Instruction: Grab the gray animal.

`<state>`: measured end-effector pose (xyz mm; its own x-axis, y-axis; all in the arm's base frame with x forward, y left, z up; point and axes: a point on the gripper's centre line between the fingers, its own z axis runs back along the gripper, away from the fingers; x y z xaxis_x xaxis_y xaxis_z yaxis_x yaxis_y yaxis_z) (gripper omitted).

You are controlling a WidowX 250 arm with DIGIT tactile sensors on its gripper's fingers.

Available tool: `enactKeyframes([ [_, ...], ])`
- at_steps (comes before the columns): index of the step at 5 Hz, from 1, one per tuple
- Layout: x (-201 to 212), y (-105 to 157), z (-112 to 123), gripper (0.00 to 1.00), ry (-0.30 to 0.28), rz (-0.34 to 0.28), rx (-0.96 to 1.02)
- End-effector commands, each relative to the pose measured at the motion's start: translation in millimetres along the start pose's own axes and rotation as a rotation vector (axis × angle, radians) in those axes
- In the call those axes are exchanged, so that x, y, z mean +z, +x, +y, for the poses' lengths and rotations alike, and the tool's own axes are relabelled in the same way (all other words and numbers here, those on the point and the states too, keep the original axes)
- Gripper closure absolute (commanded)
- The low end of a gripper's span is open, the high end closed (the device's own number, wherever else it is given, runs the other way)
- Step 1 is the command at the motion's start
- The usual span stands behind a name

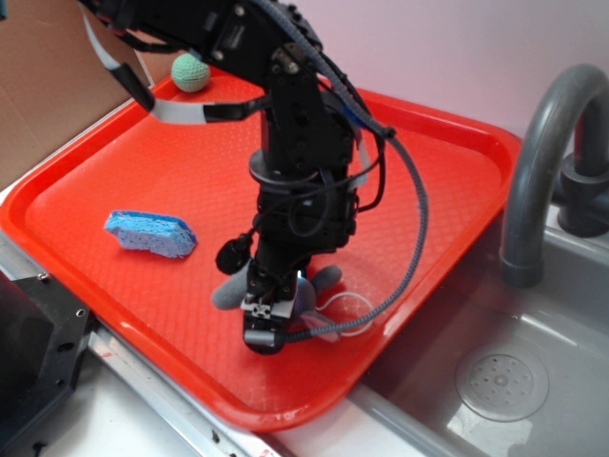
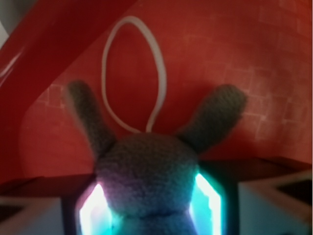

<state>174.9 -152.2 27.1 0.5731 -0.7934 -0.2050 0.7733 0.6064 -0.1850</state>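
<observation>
The gray animal (image 1: 229, 291) lies on the red tray (image 1: 428, 171) near its front edge, mostly hidden under my arm. Its thin white loop tail (image 1: 354, 307) trails to the right. My gripper (image 1: 271, 328) reaches down onto it. In the wrist view the plush body (image 2: 146, 166) fills the gap between the two glowing pads (image 2: 208, 203), which press on both its sides. Two gray limbs and the white loop (image 2: 132, 73) stretch ahead over the tray floor (image 2: 244, 73). My gripper (image 2: 149, 215) is shut on the animal.
A blue sponge (image 1: 150, 233) lies on the tray's left. A green knitted ball (image 1: 190, 71) sits at the tray's back corner. To the right are a gray sink (image 1: 495, 381) and faucet (image 1: 542, 162). A black box (image 1: 29, 371) stands at the front left.
</observation>
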Motion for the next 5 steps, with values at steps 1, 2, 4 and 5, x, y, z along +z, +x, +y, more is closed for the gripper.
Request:
enactKeyframes([
  [1,82.8,-45.2,20.6,1.00,0.034,-0.226,0.321],
  [2,131.2,-80.7,27.3,1.00,0.137,-0.305,0.580],
  [4,168.6,-136.1,0.3,1.00,0.146,-0.464,0.834],
  [5,165.2,-132.1,11.2,0.00,0.149,-0.355,0.663],
])
